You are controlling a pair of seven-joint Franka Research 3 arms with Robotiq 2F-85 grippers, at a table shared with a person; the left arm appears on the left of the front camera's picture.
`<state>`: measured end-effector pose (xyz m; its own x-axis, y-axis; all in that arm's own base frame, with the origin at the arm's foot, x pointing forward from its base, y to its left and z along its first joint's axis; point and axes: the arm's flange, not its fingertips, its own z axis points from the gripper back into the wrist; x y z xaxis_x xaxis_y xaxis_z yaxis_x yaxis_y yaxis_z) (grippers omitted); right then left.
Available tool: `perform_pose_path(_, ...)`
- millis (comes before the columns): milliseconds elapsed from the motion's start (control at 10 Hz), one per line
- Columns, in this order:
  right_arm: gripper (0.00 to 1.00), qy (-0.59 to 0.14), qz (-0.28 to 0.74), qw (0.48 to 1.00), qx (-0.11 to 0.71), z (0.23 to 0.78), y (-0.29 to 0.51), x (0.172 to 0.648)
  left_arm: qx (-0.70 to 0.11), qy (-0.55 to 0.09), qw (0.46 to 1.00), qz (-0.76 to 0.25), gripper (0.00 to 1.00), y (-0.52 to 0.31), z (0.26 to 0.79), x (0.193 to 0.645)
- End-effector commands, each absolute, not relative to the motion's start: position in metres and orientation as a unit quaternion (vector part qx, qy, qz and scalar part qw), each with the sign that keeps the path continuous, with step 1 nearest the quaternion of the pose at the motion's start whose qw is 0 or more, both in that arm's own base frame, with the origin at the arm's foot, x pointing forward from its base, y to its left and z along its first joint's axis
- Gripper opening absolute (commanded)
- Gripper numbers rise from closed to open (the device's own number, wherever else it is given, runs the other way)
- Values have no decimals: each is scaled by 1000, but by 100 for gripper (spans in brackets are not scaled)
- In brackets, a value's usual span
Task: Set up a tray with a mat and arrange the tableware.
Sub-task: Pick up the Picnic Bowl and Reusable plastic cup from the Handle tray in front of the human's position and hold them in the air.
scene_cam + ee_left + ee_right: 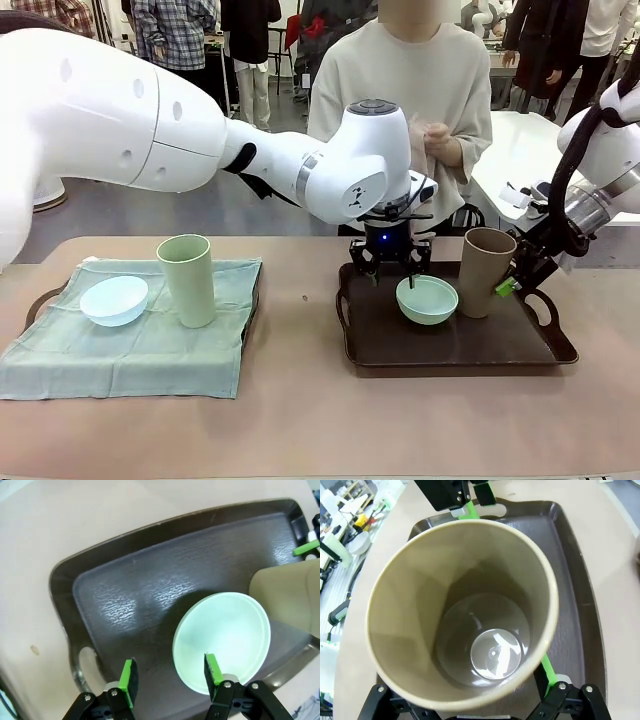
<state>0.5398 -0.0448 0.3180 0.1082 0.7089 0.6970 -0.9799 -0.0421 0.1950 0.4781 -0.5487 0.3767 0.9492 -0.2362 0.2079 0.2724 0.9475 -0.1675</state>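
— Status, front view: pale blue bowl [114,300] and pale green cup [186,280] stand on mat [150,355]; mint bowl [427,300] and tan cup [486,272] on dark tray [450,365]. Half done?
— Judged so. Left wrist view: left gripper [395,273] jaws part-open astride mint bowl's rim, unclamped. Right wrist view: right gripper [505,288] jaws full-wide around tan cup.

On the table [320,420], a tray [510,345] lies right of centre, holding a bowl [427,300] toward its far side and a cup [485,272] upright just right of it. Well apart to the left lies a cloth mat [150,350], bearing a second bowl [114,300] at its far left and a second cup [187,280] upright just right of that.
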Motion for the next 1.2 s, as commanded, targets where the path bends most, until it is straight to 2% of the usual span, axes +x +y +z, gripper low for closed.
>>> perform_pose_path(0,100,-200,653,654,325,313,-35,535,-100,-78,984,-125,70,-558,374,481)
perform_pose_path(700,100,-183,662,645,335,306,-10,544,-102,-59,984,-133,70,-564,354,492)
perform_pose_path(800,55,-181,671,638,331,303,-10,546,-102,-60,984,-135,13,-563,353,494)
perform_pose_path(900,41,-180,671,638,332,303,-11,544,-101,-59,984,-134,13,-562,352,493)
perform_pose_path(1000,0,-182,672,637,331,303,-10,545,-101,-59,984,-134,0,-562,353,494)
perform_pose_path(1100,0,-184,673,636,330,302,-11,545,-100,-59,984,-133,8,-562,354,493)
